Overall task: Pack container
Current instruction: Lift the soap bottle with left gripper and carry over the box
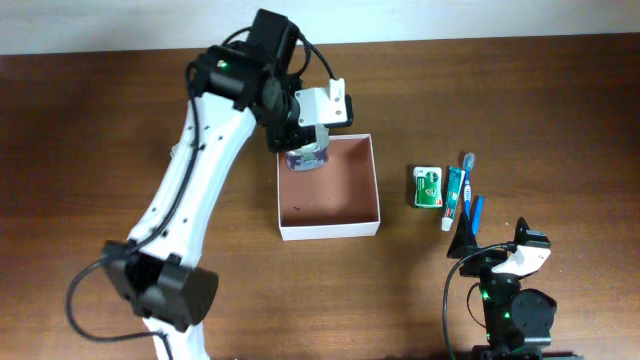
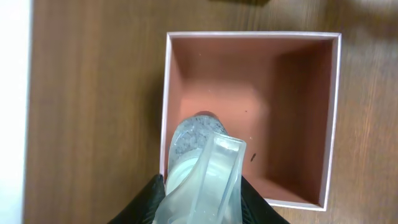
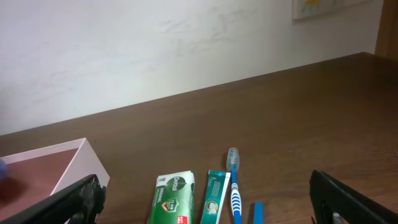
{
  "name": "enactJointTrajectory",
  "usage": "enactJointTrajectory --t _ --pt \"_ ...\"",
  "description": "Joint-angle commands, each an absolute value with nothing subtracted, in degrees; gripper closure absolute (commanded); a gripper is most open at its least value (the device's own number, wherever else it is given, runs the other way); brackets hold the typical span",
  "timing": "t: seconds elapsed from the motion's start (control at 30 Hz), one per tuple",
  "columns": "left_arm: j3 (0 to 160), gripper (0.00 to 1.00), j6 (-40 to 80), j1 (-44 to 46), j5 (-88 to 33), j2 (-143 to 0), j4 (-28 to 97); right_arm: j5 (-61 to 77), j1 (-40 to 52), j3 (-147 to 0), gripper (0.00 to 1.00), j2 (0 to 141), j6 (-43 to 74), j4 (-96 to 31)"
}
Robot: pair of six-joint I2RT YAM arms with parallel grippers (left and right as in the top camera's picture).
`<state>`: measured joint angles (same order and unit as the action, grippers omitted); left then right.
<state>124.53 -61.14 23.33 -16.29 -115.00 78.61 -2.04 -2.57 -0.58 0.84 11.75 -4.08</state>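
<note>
Found the container near the middle of the table, open side up, its reddish-brown floor showing only a few dark specks. Found the left gripper clamped on a small clear bottle, poised over the container's far-left corner, within the white walls; could not tell whether the bottle touched the floor. Saw the right gripper spread wide, holding nothing, low by the table's near edge, to the right of the container. Noted a green soap packet, a toothpaste tube and a blue toothbrush lying side by side, just beyond that gripper and apart from the container's right wall.
</note>
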Motion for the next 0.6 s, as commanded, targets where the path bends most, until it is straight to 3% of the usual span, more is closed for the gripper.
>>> enactJointTrajectory --t 0.0,0.57 --pt "126.5 0.83 -64.3 23.1 -15.1 -116.9 78.0 -2.1 -2.3 -0.3 0.02 0.4 11.4 -4.5" --pt "126.5 0.84 -66.2 22.0 -15.4 -122.2 74.1 -2.1 -2.3 -0.3 0.02 0.4 11.4 -4.5"
